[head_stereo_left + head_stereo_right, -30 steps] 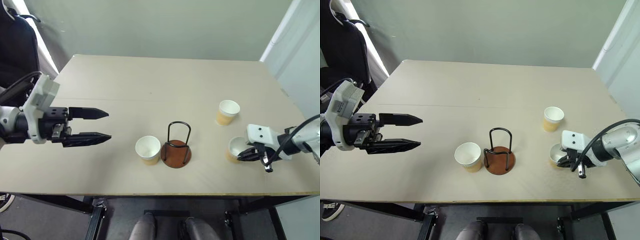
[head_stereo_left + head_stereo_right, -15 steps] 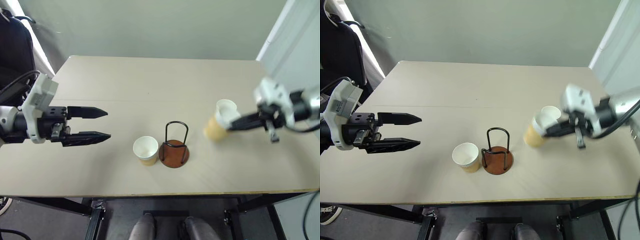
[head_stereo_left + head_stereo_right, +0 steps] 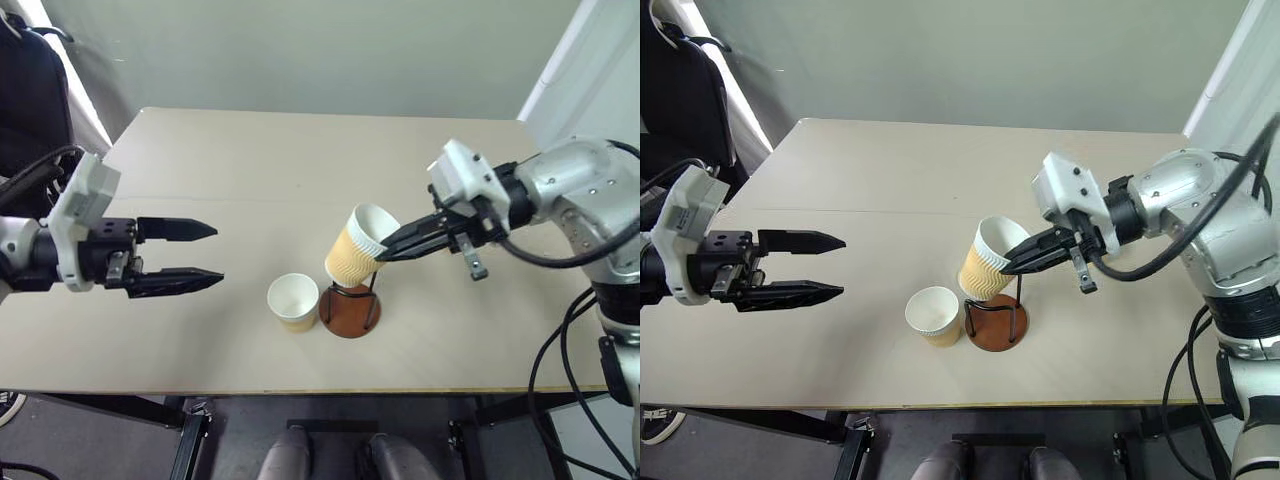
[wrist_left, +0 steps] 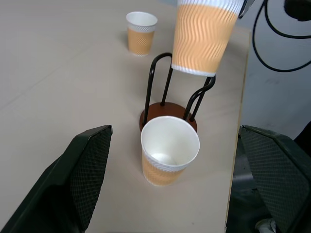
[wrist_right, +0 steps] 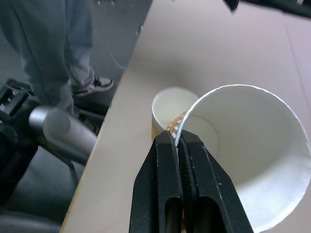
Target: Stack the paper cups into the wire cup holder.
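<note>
My right gripper [image 3: 386,250] is shut on the rim of a tan paper cup [image 3: 357,250], one finger inside and one outside [image 5: 177,145]. The cup hangs tilted just above the black loops of the wire cup holder [image 3: 350,305], which stands on its reddish-brown base near the table's front middle. A second cup [image 3: 293,300] stands upright right beside the holder, on its left. A third cup [image 4: 141,31] stands farther off on the table beyond the holder. To the left, my left gripper [image 3: 218,253] hovers open over the table, pointing at the holder, nothing between its fingers [image 4: 87,170].
The beige table [image 3: 250,160] has its front edge close below the holder. A dark chair [image 3: 30,90] stands off the back left corner. A person's legs [image 5: 53,39] stand on the floor beside the table. A pale panel [image 3: 590,60] rises at the right.
My right gripper has lifted a cup from the table's right side and carried it left and up to above the holder, tilting it. The left gripper has stayed put, open.
</note>
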You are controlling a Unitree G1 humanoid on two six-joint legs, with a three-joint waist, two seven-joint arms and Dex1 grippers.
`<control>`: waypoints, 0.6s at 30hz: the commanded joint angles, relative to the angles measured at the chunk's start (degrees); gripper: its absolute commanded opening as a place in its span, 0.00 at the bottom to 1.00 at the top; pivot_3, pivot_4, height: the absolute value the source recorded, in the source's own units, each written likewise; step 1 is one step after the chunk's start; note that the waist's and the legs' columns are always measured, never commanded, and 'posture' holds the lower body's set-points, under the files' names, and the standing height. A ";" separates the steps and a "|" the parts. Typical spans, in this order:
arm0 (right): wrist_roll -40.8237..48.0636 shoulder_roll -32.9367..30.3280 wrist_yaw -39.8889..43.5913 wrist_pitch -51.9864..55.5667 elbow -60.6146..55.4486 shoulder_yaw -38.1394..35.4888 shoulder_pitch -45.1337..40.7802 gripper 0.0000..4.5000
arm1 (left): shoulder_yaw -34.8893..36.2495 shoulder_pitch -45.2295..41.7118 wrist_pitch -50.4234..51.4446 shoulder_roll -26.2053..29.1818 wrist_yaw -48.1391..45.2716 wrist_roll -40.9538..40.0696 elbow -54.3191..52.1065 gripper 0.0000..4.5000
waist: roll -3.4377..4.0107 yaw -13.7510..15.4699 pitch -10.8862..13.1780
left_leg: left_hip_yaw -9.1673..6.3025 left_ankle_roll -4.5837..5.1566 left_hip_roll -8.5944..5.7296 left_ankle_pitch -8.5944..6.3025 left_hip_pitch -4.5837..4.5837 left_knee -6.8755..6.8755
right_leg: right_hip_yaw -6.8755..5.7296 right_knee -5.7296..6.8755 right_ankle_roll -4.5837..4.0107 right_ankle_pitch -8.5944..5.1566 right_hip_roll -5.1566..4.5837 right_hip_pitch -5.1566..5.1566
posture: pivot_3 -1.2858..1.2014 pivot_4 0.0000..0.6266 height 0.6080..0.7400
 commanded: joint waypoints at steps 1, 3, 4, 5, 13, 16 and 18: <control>-1.48 -0.25 0.10 -1.81 -0.49 0.05 -0.17 0.01 | 3.42 0.41 0.29 0.55 0.49 -1.19 -1.95 1.00 | 0.00 0.00 0.00 | 0.01 0.00 0.01 0.00 0.01 0.00 | 0.00 0.01 -0.01 0.01 0.00 0.00 | 0.52 0.24 1.00; -2.76 -0.39 0.36 -2.78 -0.06 0.98 0.14 0.01 | 3.83 0.83 0.46 0.54 0.75 -1.26 -2.33 1.00 | 0.00 0.00 0.00 | 0.01 -0.03 0.03 -0.02 0.04 0.00 | -0.01 0.01 -0.07 0.04 0.00 0.00 | 0.52 0.24 1.00; -3.58 -0.49 0.41 -3.33 0.07 1.55 0.26 0.01 | 4.00 1.01 0.51 0.55 0.79 -1.31 -2.49 1.00 | 0.00 -0.01 0.00 | 0.01 -0.04 0.03 -0.02 0.06 0.00 | -0.02 0.01 -0.10 0.06 0.00 0.00 | 0.52 0.24 1.00; -4.34 -0.52 0.37 -3.81 0.14 2.04 0.37 0.01 | 4.11 1.11 0.55 0.55 0.87 -1.36 -2.60 1.00 | 0.00 -0.01 0.00 | 0.01 -0.05 0.03 -0.02 0.07 0.00 | -0.02 0.02 -0.13 0.08 0.00 0.00 | 0.52 0.24 1.00; -8.22 -0.11 0.39 -6.95 -0.20 4.01 2.03 0.09 | 4.33 2.51 -0.05 1.09 0.29 -0.86 -3.45 1.00 | 0.00 -0.01 0.00 | 0.02 -0.08 0.06 0.00 0.10 0.00 | -0.04 0.04 -0.21 0.13 0.00 -0.01 | 0.52 0.24 1.00; -9.03 0.06 0.45 -7.56 0.22 4.15 2.01 0.29 | 3.54 2.94 -0.70 1.53 -0.34 -0.26 -4.20 1.00 | 0.00 -0.01 0.00 | 0.02 -0.11 0.06 -0.02 0.10 -0.01 | -0.04 0.04 -0.22 0.13 0.00 -0.02 | 0.52 0.24 1.00; -9.50 0.47 0.09 -7.71 0.68 4.07 1.80 0.45 | 2.85 2.42 -1.26 1.94 -0.63 0.24 -4.49 1.00 | 0.00 -0.01 0.00 | 0.02 -0.11 0.07 -0.02 0.09 -0.01 | -0.05 0.03 -0.22 0.13 0.00 -0.04 | 0.52 0.24 1.00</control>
